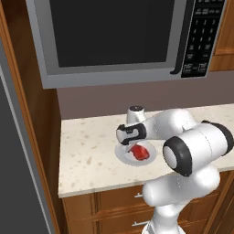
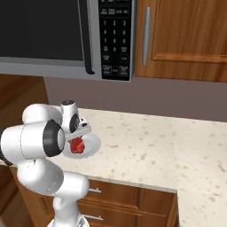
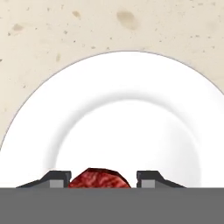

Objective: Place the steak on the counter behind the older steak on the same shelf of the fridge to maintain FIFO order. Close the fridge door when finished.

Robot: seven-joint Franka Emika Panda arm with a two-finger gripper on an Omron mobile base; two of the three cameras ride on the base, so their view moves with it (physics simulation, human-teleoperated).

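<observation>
- Counter [image 1: 87, 155] runs across the scene; drawer cabinets [image 1: 114, 205] sit below its front edge.
- Plate [image 1: 124, 155] lies on the counter, near the front edge, toward the left end.
- Steak [image 1: 140, 152] lies on the plate.
- Gripper [image 3: 103, 178] is directly above the plate, one fingertip [image 3: 57, 178] on each side of the steak; steak sits between them.
- Microwave [image 1: 119, 36] hangs above the counter, over the plate's area; its keypad [image 2: 114, 35] is on its right side.
- Wall cabinet [image 2: 186, 35] is right of the microwave.
- Fridge door [image 1: 13, 183] stands at the far left, beyond the counter's left end.
</observation>
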